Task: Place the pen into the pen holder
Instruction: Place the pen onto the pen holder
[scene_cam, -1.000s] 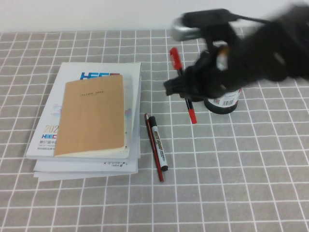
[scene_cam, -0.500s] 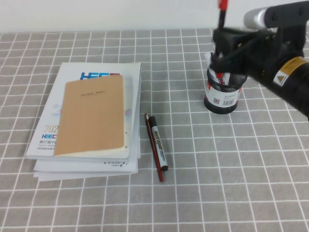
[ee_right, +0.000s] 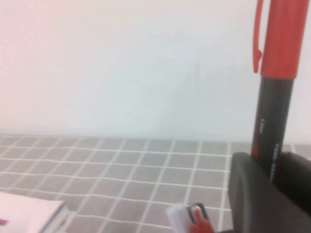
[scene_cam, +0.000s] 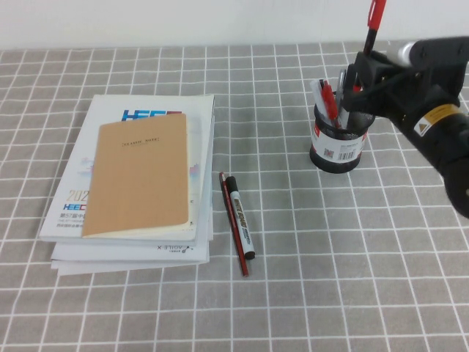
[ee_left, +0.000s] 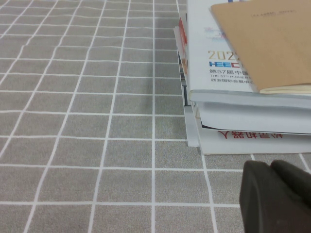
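Two end effectors are accounted for, though only one is at work. The right end effector is seen at the far right of the worktop, raised just above the pen holder, and its fingers are closed around the black barrel of the pen. The pen is held nearly upright, its red cap pointing up past the top edge of the high view, and its barrel runs down between the fingers; its lower end is hidden behind the end effector, so whether it has entered the holder cannot be told. In the right wrist view the pen is shown standing against the white wall, gripped at its black middle section.

The pen holder is stood on the worktop directly beneath and slightly to the left of the right end effector, with a white-and-red barcode label around its lower part. Several pens are already held in it, leaning toward the left.

The left end effector is visible only in the left wrist view, where it is held low over the worktop just beside the near edge of a stack of books; its fingers are closed on nothing. A brown notebook is laid on top of the stack. A black marker and a thin red stick are laid side by side, touching, just to the right of the stack.
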